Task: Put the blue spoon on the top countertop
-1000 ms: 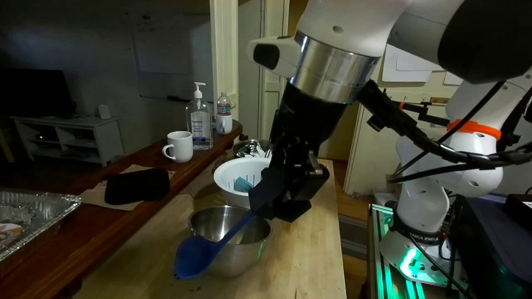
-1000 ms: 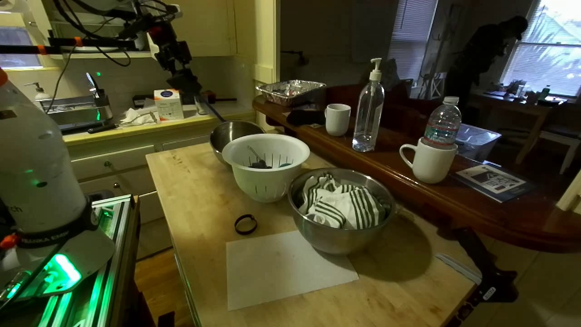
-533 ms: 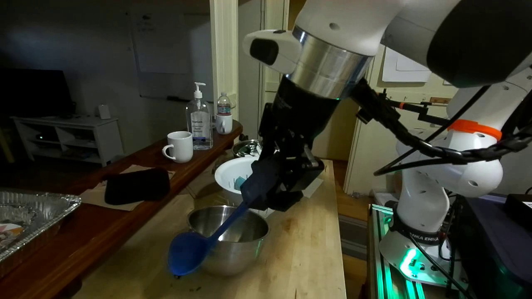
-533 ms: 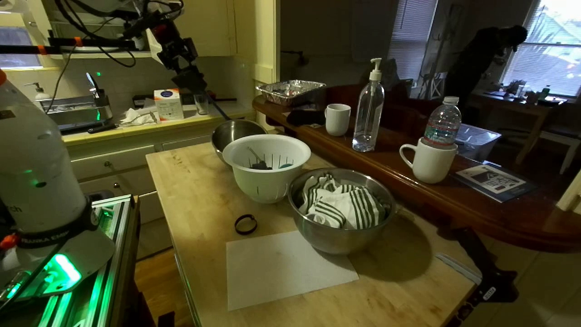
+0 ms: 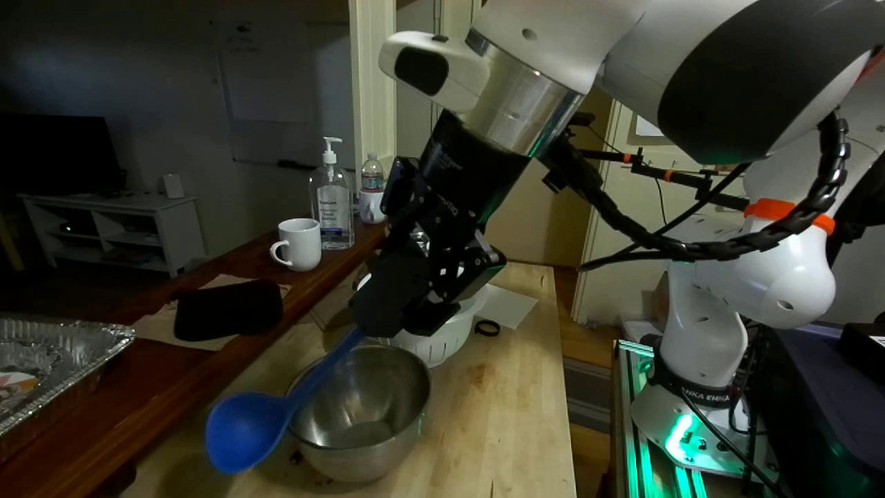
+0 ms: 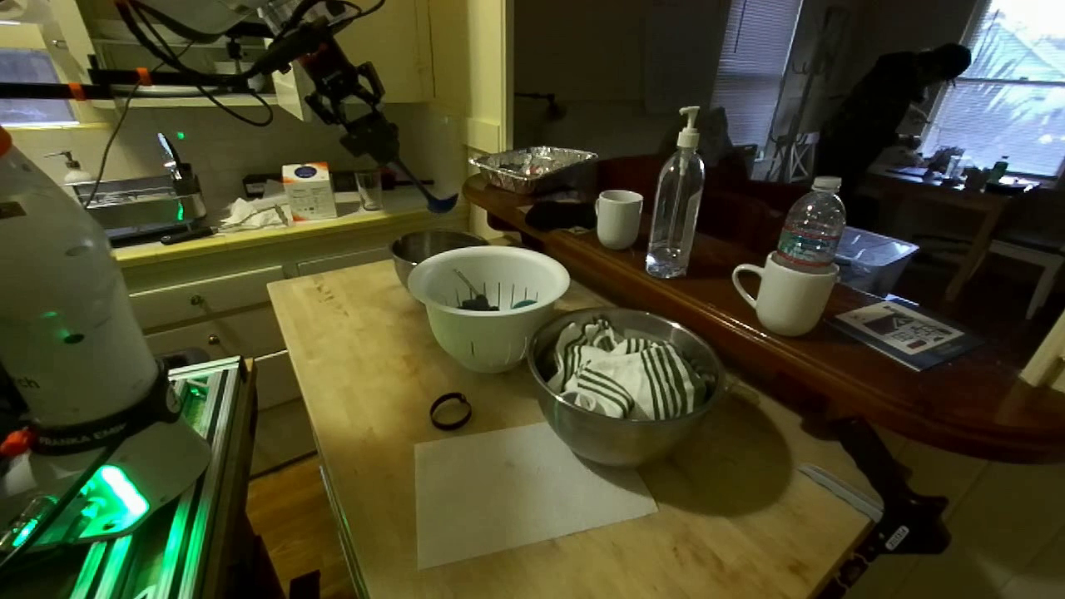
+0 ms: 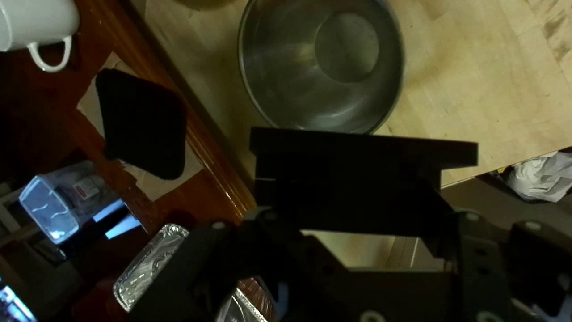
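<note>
The blue spoon [image 5: 249, 430] is held by its handle in my gripper [image 5: 388, 304], with its bowl end hanging low and forward. In an exterior view its bowl overlaps the left rim of the steel bowl and lies close to the edge of the top countertop [image 5: 131, 387]. In an exterior view the spoon [image 6: 439, 202] and gripper [image 6: 378, 146] are above the steel bowl, short of the dark countertop [image 6: 717, 270]. In the wrist view the black fingers [image 7: 353, 179] are partly open; the spoon cannot be made out there. The countertop [image 7: 192, 197] shows at left.
The steel bowl [image 5: 359, 408] and white colander [image 5: 442, 339] stand on the pale counter. On the dark countertop are a foil tray [image 5: 62, 353], a black pad [image 5: 228, 310], a white mug [image 5: 301, 245] and a sanitizer bottle [image 5: 334, 207]. A towel-filled bowl [image 6: 624, 424] is further along.
My gripper and the held spoon have moved toward the dark countertop and up. The spoon's bowl end now shows above the steel bowl, which has shifted slightly.
</note>
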### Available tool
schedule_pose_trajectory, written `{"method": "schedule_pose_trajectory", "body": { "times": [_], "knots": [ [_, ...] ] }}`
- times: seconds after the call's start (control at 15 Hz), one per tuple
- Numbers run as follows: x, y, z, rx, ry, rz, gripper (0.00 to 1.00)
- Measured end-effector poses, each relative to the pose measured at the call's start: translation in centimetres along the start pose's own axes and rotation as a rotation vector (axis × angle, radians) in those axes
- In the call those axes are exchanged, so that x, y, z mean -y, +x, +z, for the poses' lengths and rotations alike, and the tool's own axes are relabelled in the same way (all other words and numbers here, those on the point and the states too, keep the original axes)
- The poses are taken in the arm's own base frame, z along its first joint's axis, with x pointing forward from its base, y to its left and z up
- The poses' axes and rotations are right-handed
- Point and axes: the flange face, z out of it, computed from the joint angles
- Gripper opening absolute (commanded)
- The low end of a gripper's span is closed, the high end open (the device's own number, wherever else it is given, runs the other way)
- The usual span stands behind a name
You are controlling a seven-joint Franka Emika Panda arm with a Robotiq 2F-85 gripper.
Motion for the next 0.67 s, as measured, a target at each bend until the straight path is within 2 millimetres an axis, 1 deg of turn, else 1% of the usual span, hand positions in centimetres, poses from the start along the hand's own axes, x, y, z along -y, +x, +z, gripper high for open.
{"method": "schedule_pose_trajectory", "body": {
  "times": [0.2,0.4,0.67],
  "knots": [
    [-0.5,-1.0,-0.3,-0.048,-0.019,-0.041,0.42],
    [-0.4,-3.5,-0.5,-0.072,-0.047,-0.048,0.42],
    [1.2,-7.2,-0.7,-0.075,-0.083,-0.045,0.42]
  ]
}}
